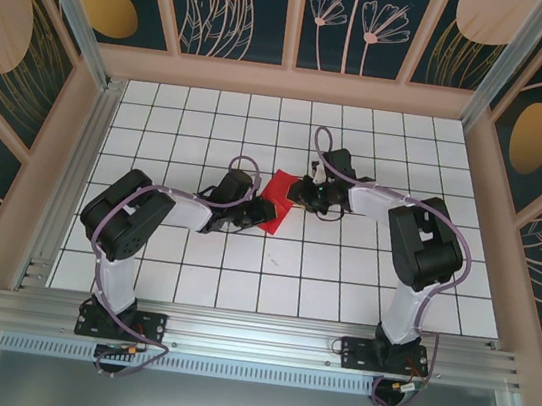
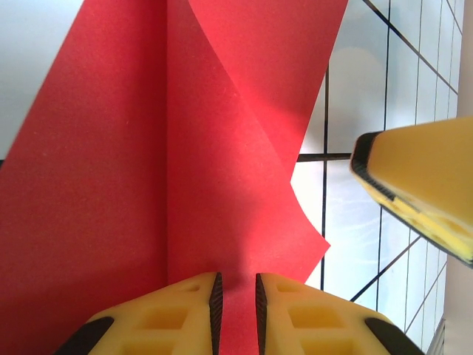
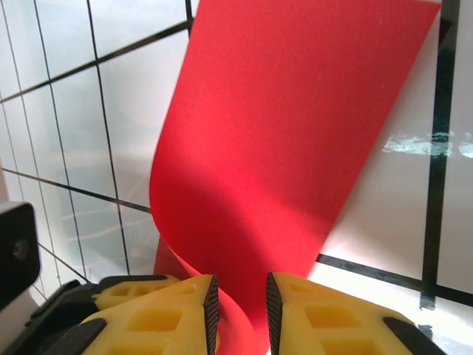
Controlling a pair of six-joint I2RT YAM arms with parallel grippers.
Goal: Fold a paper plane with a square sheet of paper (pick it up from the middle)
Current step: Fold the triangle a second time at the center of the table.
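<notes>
White-and-black jointed left arm [image 1: 130, 214] and right arm [image 1: 424, 247]; looping lilac cables [image 1: 96, 234]; yellow plastic fingers [image 2: 170, 319]; black pads [image 2: 216, 307].

Checking in from the remote desk: the square sheet of paper [image 1: 276, 204] sits about mid-table [image 1: 342, 274], right between my two pincers. Left gripper [image 1: 249, 212] is at the sheet's left side, right gripper [image 1: 299, 195] at its right side and a bit farther back. On the left wrist cam the sheet lies beneath the slightly parted jaws and spreads ahead and to the left, with the other arm's fingertip [image 2: 414, 185] off to the right. On the right wrist cam the sheet curls up off the table into that pincer and stretches ahead
</notes>
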